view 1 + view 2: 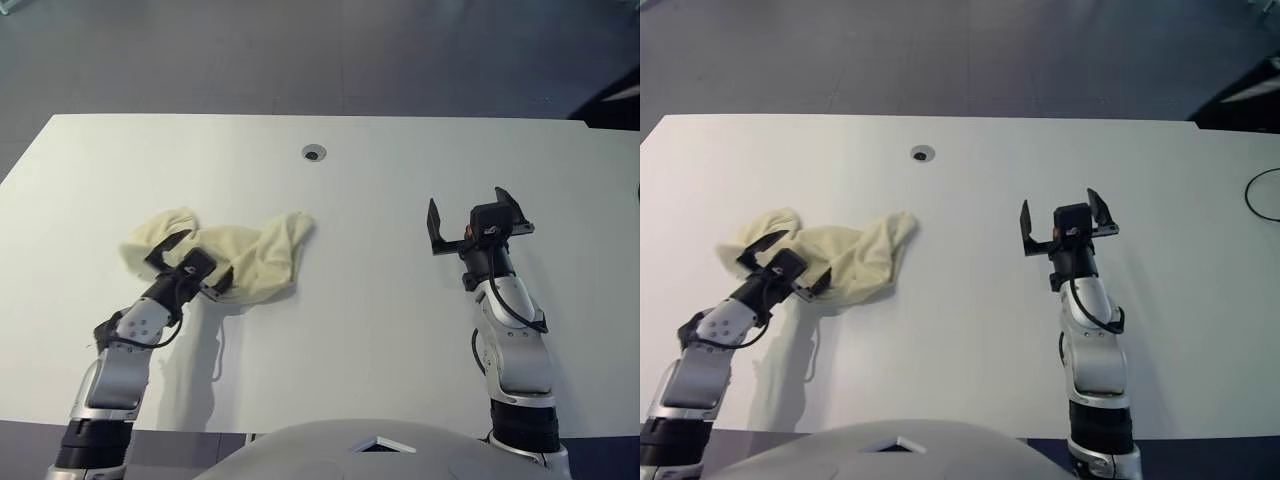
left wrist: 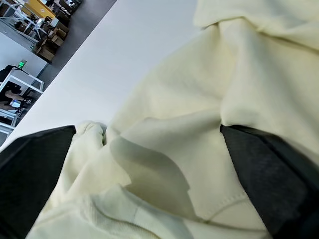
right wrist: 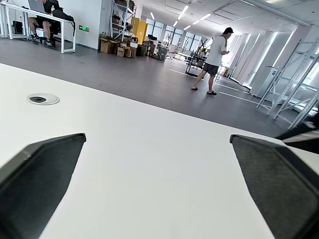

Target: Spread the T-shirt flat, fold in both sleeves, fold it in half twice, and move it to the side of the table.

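A pale yellow T-shirt (image 1: pixel 255 250) lies crumpled in a heap on the left half of the white table (image 1: pixel 380 300). My left gripper (image 1: pixel 190 268) is pushed into the heap's near edge. It is open, and folds of the T-shirt (image 2: pixel 169 149) bunch between its two dark fingers (image 2: pixel 35 164). My right gripper (image 1: pixel 472 222) hovers low over bare table on the right, well away from the cloth. It is open too, fingers (image 3: pixel 40 174) spread wide with nothing between them.
A round cable grommet (image 1: pixel 314 153) sits in the tabletop near the far edge, beyond the shirt. A black cable loop (image 1: pixel 1265 195) lies at the table's right edge. Bare tabletop stretches between the two arms and along the front edge.
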`<state>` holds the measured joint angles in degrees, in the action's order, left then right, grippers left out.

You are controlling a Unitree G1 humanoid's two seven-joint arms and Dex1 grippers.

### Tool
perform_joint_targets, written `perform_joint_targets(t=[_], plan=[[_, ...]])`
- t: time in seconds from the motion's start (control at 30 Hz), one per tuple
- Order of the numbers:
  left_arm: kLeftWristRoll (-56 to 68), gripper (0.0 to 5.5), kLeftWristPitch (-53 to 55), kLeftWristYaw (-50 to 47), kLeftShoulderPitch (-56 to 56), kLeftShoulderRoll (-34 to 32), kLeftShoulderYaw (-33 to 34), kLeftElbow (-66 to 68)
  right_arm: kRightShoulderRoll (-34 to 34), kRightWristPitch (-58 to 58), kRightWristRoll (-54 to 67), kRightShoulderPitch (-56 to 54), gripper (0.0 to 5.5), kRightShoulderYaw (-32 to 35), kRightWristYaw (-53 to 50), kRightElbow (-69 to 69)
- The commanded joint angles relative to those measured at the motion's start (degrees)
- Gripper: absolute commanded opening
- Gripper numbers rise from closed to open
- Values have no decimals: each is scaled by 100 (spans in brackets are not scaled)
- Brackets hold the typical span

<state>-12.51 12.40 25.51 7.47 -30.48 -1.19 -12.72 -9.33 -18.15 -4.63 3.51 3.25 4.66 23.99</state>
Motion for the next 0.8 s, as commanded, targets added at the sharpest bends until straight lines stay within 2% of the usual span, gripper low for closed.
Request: perform_joint_targets(t=[0.03,0.23,0.47,0.67,0.8], plan=[[-194,540,1055,218,-576,425,-790,-272,-118,-78,74,-293,537,173,22,-32],[-460,540,2830,194,-1435,1094,-1661,-555,-270,-311,211,-794,537,450,50,-1],[-458,540,3923,9,-2090,1713,-2216,-570,-449,-501,354,-1073,537,546,182,30],[-372,540,3869,-31,-2134,1654,-2165,-744,-584,-618,511,-1238,537,611,322,11],[1,540,3338,171,-2094,1345,-1549,-1321,-818,-1096,990,-1582,537,624,819,80]])
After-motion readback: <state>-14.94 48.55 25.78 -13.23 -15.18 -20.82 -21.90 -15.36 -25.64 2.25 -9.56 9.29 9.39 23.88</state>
